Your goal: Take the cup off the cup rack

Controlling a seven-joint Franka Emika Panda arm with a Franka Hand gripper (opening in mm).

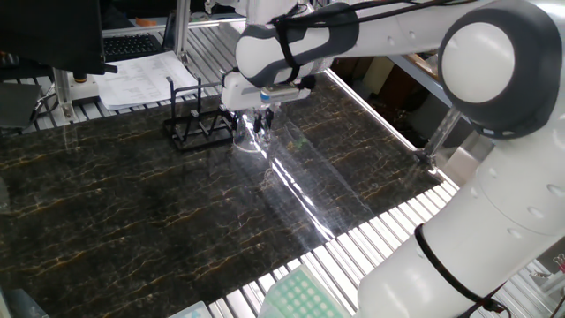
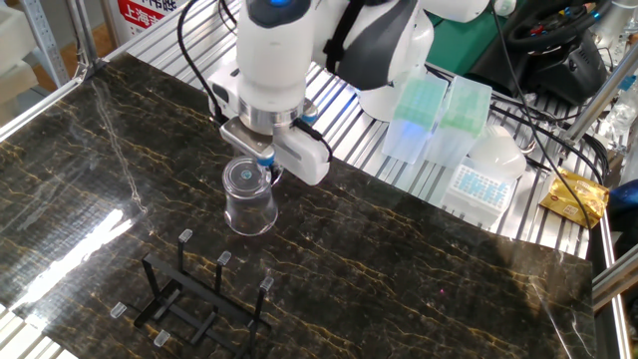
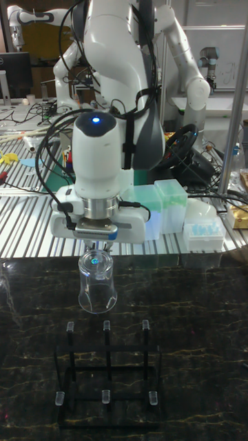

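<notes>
The cup (image 2: 249,202) was held upside down, its handle gripped from above by the pincer (image 2: 253,171), directly beneath it with its long axis upright. It was clear of the cup rack (image 2: 195,289), just beside the pegs, over the table (image 2: 419,249).

My white Franka arm reaches over the table, wrist pointing straight down. I see the two-finger gripper (image 2: 261,167) closed, low above the surface.
</notes>
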